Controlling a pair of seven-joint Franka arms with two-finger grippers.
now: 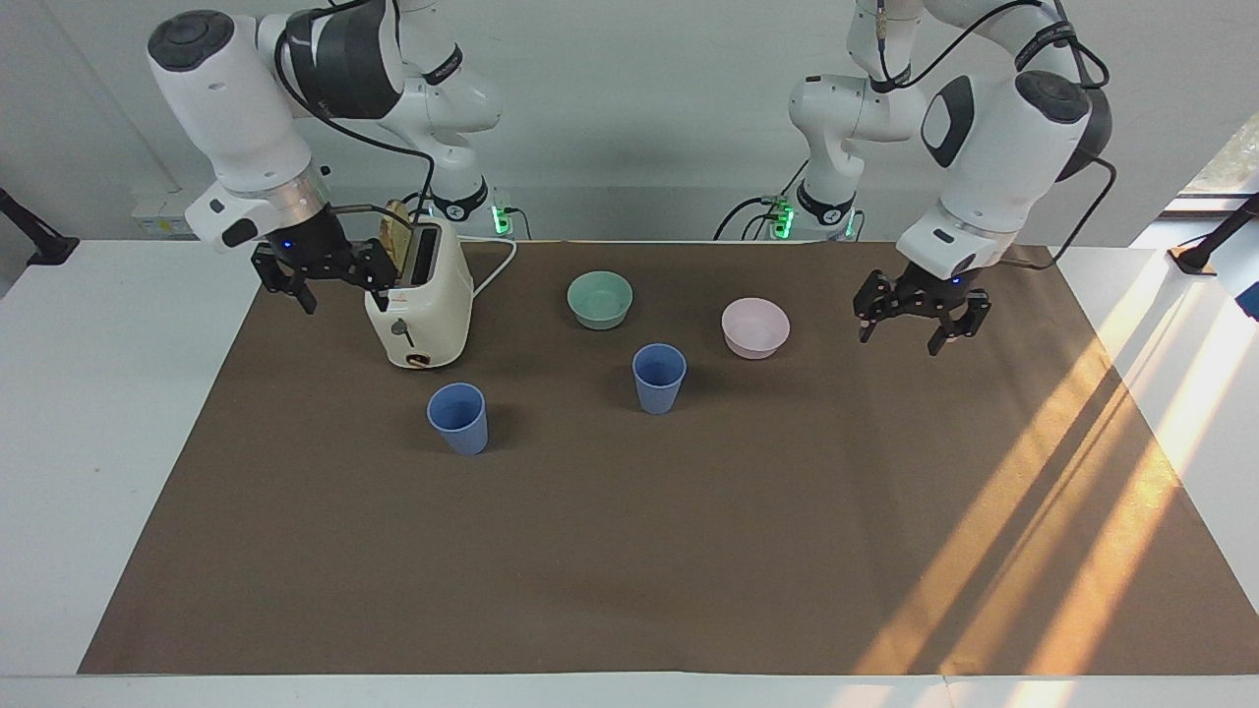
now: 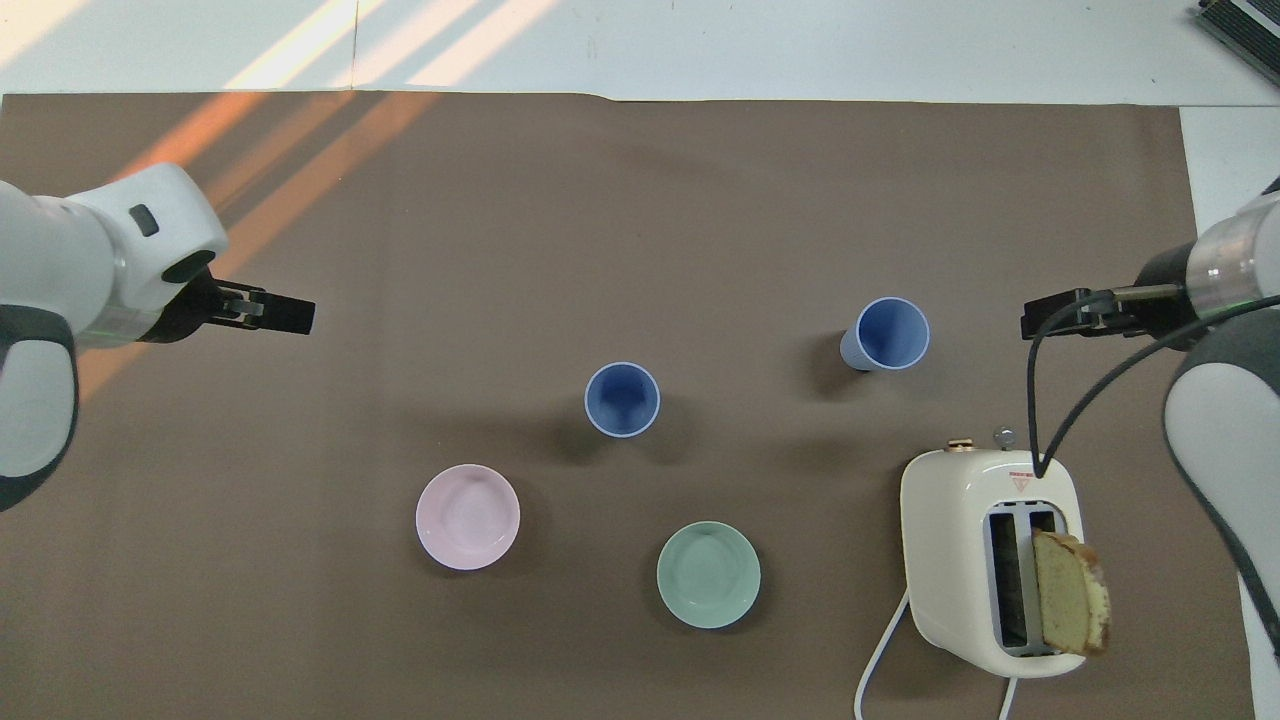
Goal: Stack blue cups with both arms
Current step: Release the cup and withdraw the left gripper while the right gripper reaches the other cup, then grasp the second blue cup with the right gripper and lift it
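Two blue cups stand upright and apart on the brown mat. One cup [image 1: 659,379] [image 2: 622,399] is near the mat's middle. The other cup [image 1: 458,418] [image 2: 886,335] stands toward the right arm's end, a little farther from the robots than the toaster. My left gripper [image 1: 922,320] [image 2: 280,313] is open and empty, raised over the mat toward the left arm's end, well clear of the pink bowl. My right gripper [image 1: 325,280] [image 2: 1060,315] is open and empty, raised beside the toaster, over the mat's edge.
A cream toaster [image 1: 418,305] [image 2: 985,560] holds a bread slice [image 1: 396,236] [image 2: 1070,605] at the right arm's end. A mint-green bowl [image 1: 600,299] [image 2: 708,574] and a pale pink bowl [image 1: 755,327] [image 2: 468,517] sit nearer to the robots than the middle cup.
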